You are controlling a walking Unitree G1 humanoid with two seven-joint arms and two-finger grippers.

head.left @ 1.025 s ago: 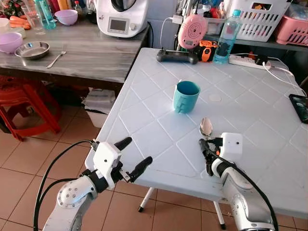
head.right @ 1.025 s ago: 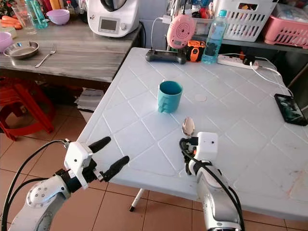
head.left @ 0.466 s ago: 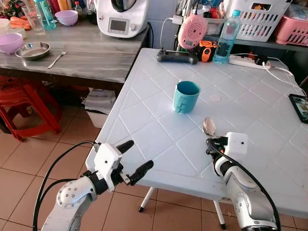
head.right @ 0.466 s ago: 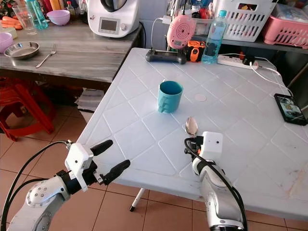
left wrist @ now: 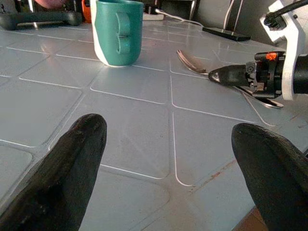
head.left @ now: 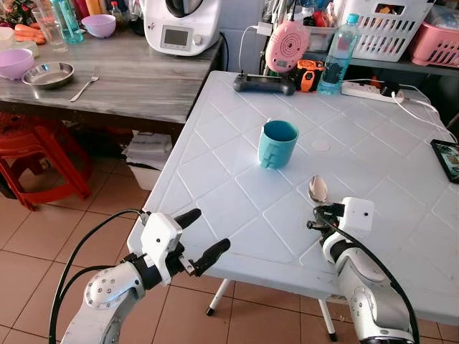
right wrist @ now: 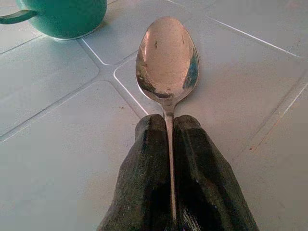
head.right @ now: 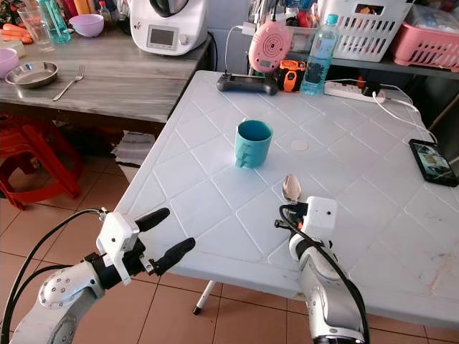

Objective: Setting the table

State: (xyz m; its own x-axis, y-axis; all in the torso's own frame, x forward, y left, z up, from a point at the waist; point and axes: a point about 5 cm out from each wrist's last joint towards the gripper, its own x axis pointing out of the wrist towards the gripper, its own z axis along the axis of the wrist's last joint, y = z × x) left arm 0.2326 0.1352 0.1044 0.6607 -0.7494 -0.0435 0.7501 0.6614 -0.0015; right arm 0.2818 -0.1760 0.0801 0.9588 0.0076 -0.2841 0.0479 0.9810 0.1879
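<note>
A teal mug (head.left: 277, 143) stands upright near the middle of the white plastic table (head.left: 215, 129). Just in front of it and to the right, a steel spoon (head.left: 317, 189) points its bowl away from me, low over the table. My right gripper (head.left: 320, 217) is shut on the spoon's handle; the right wrist view shows the handle pinched between the two black fingers (right wrist: 149, 168), with the spoon's bowl (right wrist: 167, 60) beyond them. My left gripper (head.left: 202, 235) hangs open off the table's near-left edge, holding nothing.
A wooden counter (head.left: 136, 79) at the left carries a steel plate (head.left: 48, 74), a fork (head.left: 84, 86) and purple bowls. A game controller (head.left: 264, 83), water bottle (head.left: 338, 55) and power strip (head.left: 367, 89) line the table's far edge. A phone (head.left: 447, 159) lies at right.
My right gripper has carried the spoon a little to the right across the table. The left gripper has barely moved.
</note>
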